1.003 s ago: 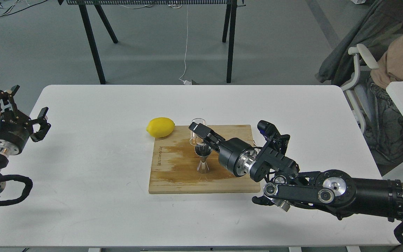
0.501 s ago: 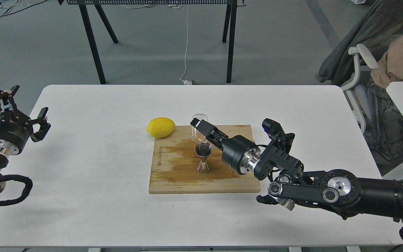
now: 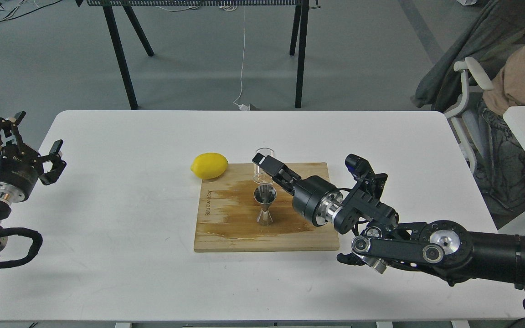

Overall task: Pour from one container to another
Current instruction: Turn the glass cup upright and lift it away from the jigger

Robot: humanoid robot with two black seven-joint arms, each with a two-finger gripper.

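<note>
- Now the right gripper (image 3: 266, 169) is clamped on the glass cup (image 3: 264, 165), upright at the board's (image 3: 226, 228) far edge, just past the jigger (image 3: 265, 206).
- The jigger stands upright mid-board; the cup sits at its 12 o'clock.
- A lemon (image 3: 209, 165) touches the board's far-left corner, at 10 o'clock from the jigger.
- The left gripper (image 3: 30, 141), fingers apart, hangs at the table's (image 3: 107, 255) left edge, well apart from the board.
- Bare tabletop rings the board at 6 and 9 o'clock.
</note>
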